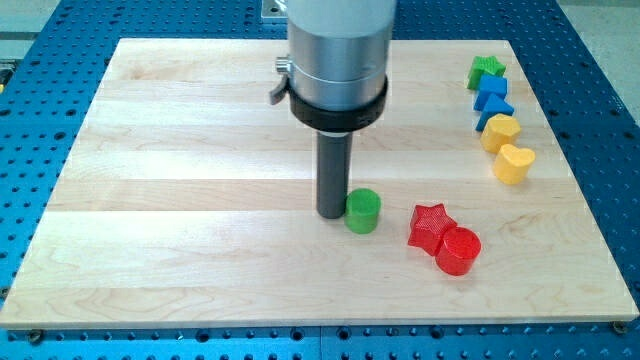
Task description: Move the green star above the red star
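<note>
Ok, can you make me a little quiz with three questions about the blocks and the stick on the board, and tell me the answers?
1. Where is the green star?
A. the view's top right
B. the view's bottom left
C. dead centre

2. How many yellow blocks are there?
A. one
B. two
C. four

3. What is my tip doing?
A. pressing the red star
B. standing beside the green cylinder, on its left in the view
C. resting on a blue block

Answers:
1 A, it tops the row of blocks at the right edge.
2 B, two yellow blocks end that row.
3 B, the rod stands right against the cylinder.
</note>
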`<state>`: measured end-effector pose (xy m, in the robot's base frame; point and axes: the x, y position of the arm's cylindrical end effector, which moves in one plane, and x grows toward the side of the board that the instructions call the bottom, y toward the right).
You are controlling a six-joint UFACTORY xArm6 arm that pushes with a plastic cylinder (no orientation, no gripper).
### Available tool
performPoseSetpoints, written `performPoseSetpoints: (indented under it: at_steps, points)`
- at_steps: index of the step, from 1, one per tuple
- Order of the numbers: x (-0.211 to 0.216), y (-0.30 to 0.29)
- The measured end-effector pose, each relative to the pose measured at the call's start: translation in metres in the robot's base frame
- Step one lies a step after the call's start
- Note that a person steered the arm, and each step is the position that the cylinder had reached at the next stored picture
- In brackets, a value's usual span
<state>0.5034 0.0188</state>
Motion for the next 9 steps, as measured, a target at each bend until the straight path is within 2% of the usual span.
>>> performPoseSetpoints:
  at_steps: [2,3,4,5,6,7,8,9]
  points:
    - [-0.001,0.041]
    - [-0.099,-0.003]
    - [-0.213,0.017]
    - [-0.263,0.14]
    - [-0.269,0.271]
    - [-0.234,0.251]
    - [-0.246,0.096]
    - [-0.229,0.056]
